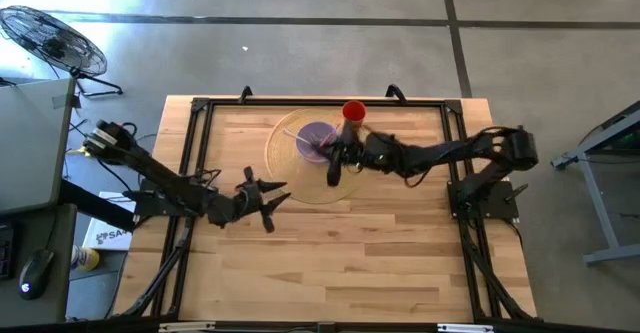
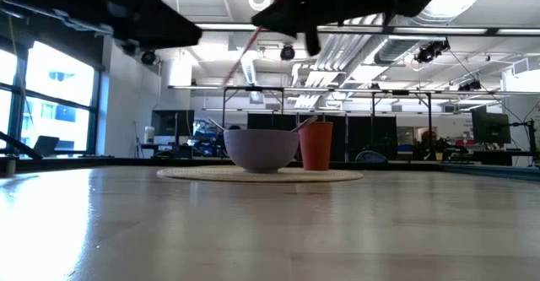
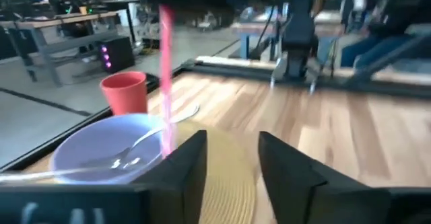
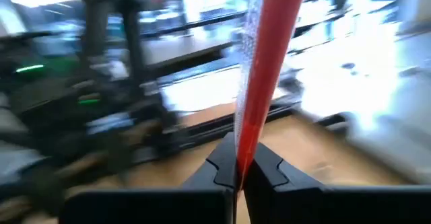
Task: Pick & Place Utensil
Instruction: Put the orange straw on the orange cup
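Lavender bowl (image 1: 316, 140), red cup (image 1: 353, 111), pink utensil (image 3: 166, 76), tan woven mat (image 1: 300, 185), light wood table (image 1: 330, 253).

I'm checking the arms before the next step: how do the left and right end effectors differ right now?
The right end effector is shut on the pink utensil; the left end effector is open and holds nothing. The right one is over the round mat, by the purple bowl and red cup; the left one is over the mat's edge. Both are dark and off the tabletop.
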`<state>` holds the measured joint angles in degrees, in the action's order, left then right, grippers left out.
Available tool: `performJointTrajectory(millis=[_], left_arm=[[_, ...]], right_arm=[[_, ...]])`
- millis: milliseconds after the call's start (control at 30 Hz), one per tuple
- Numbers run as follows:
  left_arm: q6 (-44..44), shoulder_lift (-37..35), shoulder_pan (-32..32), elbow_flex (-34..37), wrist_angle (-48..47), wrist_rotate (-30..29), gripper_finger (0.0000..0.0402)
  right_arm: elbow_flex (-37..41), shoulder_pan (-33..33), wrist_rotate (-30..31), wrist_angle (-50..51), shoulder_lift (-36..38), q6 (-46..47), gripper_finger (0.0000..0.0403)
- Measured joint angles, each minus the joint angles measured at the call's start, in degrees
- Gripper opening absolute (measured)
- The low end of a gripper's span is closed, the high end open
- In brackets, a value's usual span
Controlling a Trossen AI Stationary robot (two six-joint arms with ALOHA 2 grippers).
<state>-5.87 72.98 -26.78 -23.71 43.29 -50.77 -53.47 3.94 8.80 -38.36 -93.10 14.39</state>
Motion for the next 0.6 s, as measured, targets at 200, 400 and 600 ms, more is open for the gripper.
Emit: performJointTrajectory(millis=[200,400,600], left_arm=[[-8.2,-6.5,-7.2,0.0,-16.4,-11.5,0.0161],[-15.3,-7.2,-8.8,0.0,-22.8,-11.4,0.0162],[-19.5,-7.1,-6.0,0.2,-24.2,-6.7,0.0162]], right_arm=[[0.0,5.3,13.6,10.2,9.4,-11.2,0.0001],[0.0,11.6,22.8,17.5,13.6,-15.6,0.0004],[0.0,16.0,21.6,24.6,13.6,-10.7,0.0001]])
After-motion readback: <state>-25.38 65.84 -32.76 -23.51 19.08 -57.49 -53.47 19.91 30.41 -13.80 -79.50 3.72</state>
